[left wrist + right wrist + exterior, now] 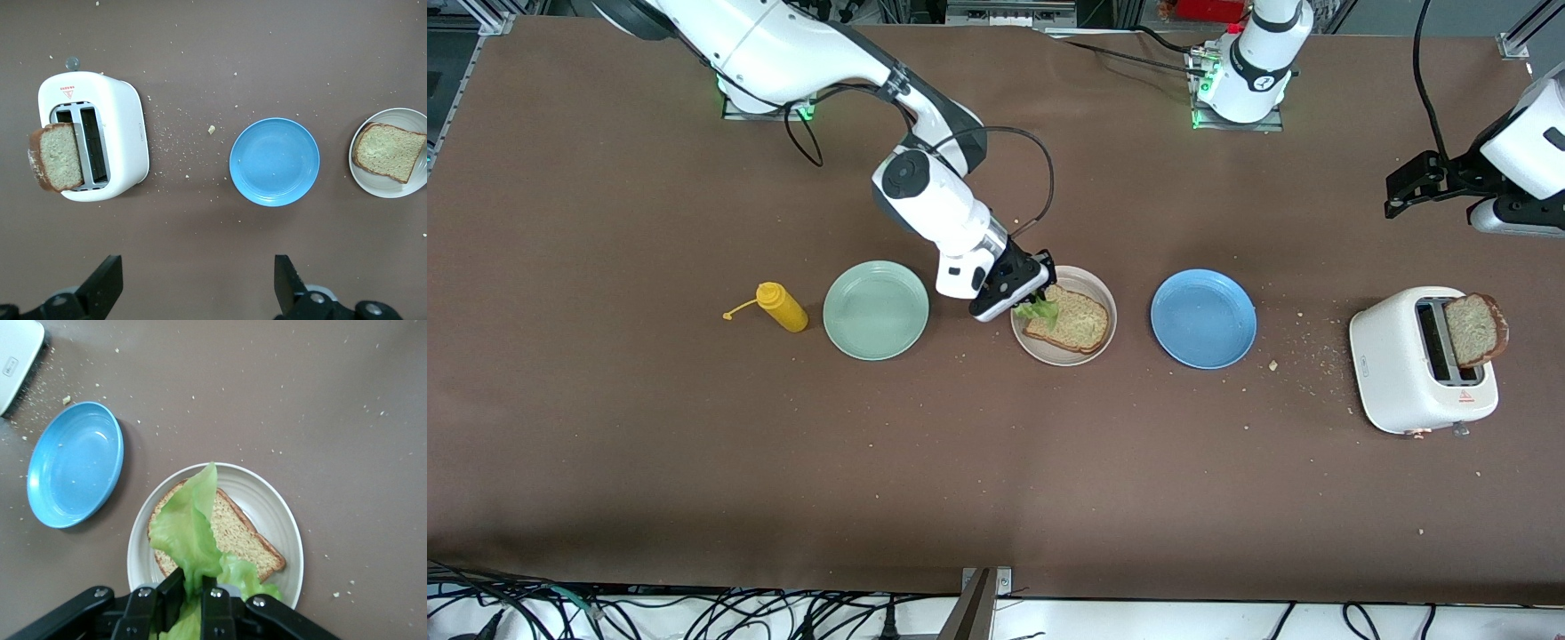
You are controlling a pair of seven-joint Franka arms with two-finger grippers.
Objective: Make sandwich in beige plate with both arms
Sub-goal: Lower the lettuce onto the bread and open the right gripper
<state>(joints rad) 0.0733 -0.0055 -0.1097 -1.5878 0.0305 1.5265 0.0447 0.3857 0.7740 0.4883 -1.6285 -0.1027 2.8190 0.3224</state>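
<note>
A limp, light lettuce leaf [190, 533] is pinched at one edge by the closed right gripper [192, 608] over the bread [1073, 320] in the beige plate [1092, 284], likely to drape and tear easily, while the left gripper [197, 288] waits open above the table.

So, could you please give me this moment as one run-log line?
right pincer: shut on lettuce leaf, over bread slice in beige plate | left pincer: open, waiting above table near toaster

Three plates [876, 310] [1064, 354] [1203, 318], two bread slices [1069, 320] [1473, 330]
</note>
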